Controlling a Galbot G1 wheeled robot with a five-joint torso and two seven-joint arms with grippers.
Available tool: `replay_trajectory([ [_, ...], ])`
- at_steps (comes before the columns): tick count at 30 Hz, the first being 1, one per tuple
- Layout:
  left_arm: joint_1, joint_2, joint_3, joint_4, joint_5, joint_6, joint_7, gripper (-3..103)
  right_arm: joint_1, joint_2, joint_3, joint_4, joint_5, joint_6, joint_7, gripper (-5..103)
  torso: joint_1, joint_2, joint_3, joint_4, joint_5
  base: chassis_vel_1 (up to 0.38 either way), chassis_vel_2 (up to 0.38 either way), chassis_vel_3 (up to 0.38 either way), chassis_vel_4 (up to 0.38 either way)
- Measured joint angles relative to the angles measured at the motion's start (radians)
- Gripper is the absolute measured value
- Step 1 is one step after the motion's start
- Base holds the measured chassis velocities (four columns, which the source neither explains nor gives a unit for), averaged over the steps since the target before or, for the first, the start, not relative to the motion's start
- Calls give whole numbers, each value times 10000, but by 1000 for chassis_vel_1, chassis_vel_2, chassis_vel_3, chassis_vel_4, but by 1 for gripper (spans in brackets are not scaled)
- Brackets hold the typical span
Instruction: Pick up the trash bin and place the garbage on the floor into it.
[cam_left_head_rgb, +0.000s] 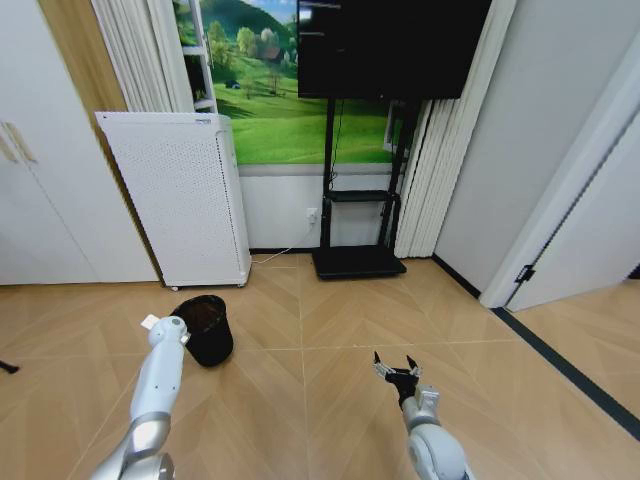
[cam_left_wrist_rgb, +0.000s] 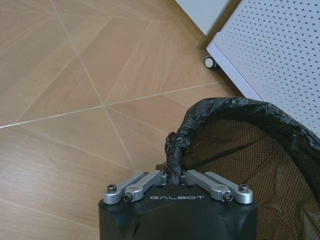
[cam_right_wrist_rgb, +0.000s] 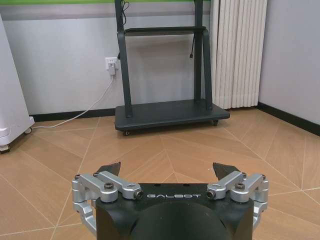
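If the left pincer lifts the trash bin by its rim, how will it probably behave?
The trash bin looks light: thin mesh wall, seemingly empty. Held at one rim point by the left pincer, it will probably hang tilted. The crinkled liner may slip.

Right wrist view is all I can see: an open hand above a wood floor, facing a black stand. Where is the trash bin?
Observer: The trash bin is ahead on the robot's left, just in front of a white perforated appliance.
Operator: Is the other hand near it?
Observer: Yes, the left hand is shut on the bin's lined rim.
Operator: And how far off is my hand?
Observer: In the head view the right hand hangs open over the floor, well apart from the bin.
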Motion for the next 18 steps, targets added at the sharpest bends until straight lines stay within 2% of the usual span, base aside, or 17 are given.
replay_trajectory([
  [2, -262, -55, 53, 397, 117, -85, 305, 4, 25, 0, -12, -5, -13, 5, -3, 100, 0, 0, 0, -2, 1, 0, 0, 0, 0],
  [5, -325, -110, 62, 480, 157, -105, 335, 4, 42, -2, -16, -6, -14, 5, -3, 100, 0, 0, -1, -3, 1, 0, 0, 0, 0],
  [11, -44, -447, 77, 287, 177, -113, -111, 4, 195, 28, -75, -34, -68, 3, -4, 100, 0, 0, 0, 2, -1, 0, 0, 0, 0],
  [18, -31, -427, 76, 611, 216, -296, -33, 4, 113, 182, -78, -111, -242, 81, -41, 100, 0, 0, 0, 1, 0, 0, 0, 0, 0],
])
